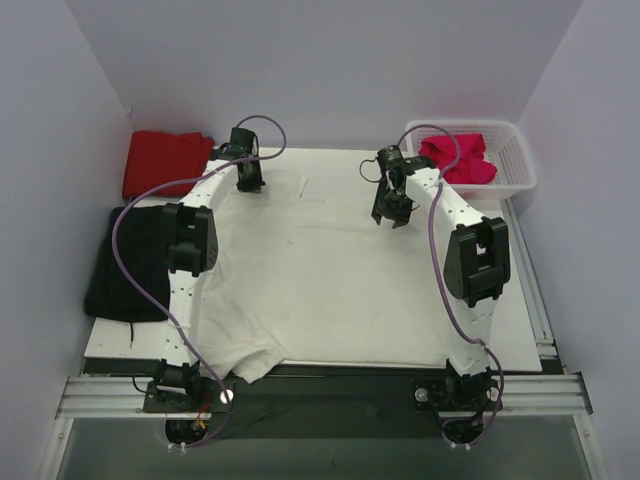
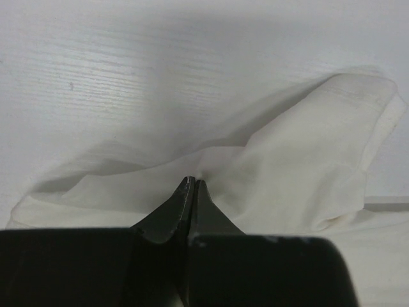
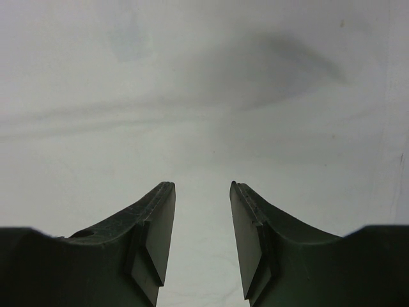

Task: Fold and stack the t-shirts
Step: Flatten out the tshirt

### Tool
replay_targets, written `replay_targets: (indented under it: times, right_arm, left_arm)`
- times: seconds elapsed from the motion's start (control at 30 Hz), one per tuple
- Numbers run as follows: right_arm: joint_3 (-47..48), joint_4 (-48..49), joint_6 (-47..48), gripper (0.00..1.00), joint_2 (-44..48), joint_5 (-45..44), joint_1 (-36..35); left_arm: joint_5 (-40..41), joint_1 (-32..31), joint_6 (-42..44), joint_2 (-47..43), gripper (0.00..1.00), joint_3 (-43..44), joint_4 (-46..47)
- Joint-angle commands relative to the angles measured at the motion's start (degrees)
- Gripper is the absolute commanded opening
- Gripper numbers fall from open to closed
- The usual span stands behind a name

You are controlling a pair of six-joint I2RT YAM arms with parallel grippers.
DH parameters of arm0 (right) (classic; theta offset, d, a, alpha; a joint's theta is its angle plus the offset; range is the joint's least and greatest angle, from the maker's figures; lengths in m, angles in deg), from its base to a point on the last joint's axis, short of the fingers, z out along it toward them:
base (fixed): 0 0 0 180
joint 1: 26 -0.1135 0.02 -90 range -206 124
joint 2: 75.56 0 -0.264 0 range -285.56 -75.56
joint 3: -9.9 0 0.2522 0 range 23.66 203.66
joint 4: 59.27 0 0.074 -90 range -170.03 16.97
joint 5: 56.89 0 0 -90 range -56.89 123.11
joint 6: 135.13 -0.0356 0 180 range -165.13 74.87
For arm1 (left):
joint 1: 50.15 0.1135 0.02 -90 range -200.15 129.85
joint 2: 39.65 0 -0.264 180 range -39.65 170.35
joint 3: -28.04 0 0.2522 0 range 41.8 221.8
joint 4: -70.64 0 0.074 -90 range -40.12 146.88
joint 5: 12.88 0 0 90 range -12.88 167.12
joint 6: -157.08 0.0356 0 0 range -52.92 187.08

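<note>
A large cream-white t-shirt [image 1: 320, 280] lies spread flat across the table. My left gripper [image 1: 249, 183] is at its far left corner. In the left wrist view the left gripper [image 2: 193, 181] is shut, its tips pinching a raised fold of the cream cloth [image 2: 307, 160], which puckers toward them. My right gripper [image 1: 391, 215] hovers over the shirt's far right part. In the right wrist view the right gripper [image 3: 202, 185] stands open, with only a smooth pale surface beneath it. A folded red t-shirt [image 1: 165, 160] lies at the far left. A magenta-pink t-shirt [image 1: 458, 160] sits in a basket.
A white plastic basket [image 1: 520, 160] stands at the far right corner. A black cloth [image 1: 125, 265] lies on the table's left edge, below the red shirt. White walls close in the back and both sides. The arms' bases sit on a rail at the near edge.
</note>
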Motion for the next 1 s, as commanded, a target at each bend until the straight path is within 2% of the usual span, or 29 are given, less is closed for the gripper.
replay_targets:
  times: [0.0,0.33,0.6,0.7,0.9,0.97]
  right_arm:
    - [2.03,-1.94,-0.09,0.41,0.73,-0.03,0.26]
    - [-0.07,-1.94,-0.88,0.41,2.14,-0.38,0.26]
    - [-3.15,-1.5,-1.23,0.4,4.25,-1.17,0.26]
    - [-3.85,-1.15,-1.32,0.4,5.04,-1.17,0.18]
    - [-5.35,-0.8,-1.67,0.4,6.88,-1.17,0.18]
    - [-6.22,-0.63,-1.85,0.4,7.5,-1.26,0.09]
  left_arm:
    - [-1.34,-0.07,0.98,-0.5,0.0,1.17,-0.89]
    - [-1.08,-0.16,0.63,-8.94,0.0,-7.26,3.14]
    - [-0.55,-0.95,1.42,-21.59,0.0,-21.49,7.63]
    - [-0.11,-1.3,2.39,-25.55,0.0,-24.14,8.77]
    - [-1.34,-2.62,4.06,-32.58,0.0,-31.6,7.19]
    - [-1.52,-3.93,3.88,-36.17,0.0,-37.64,7.28]
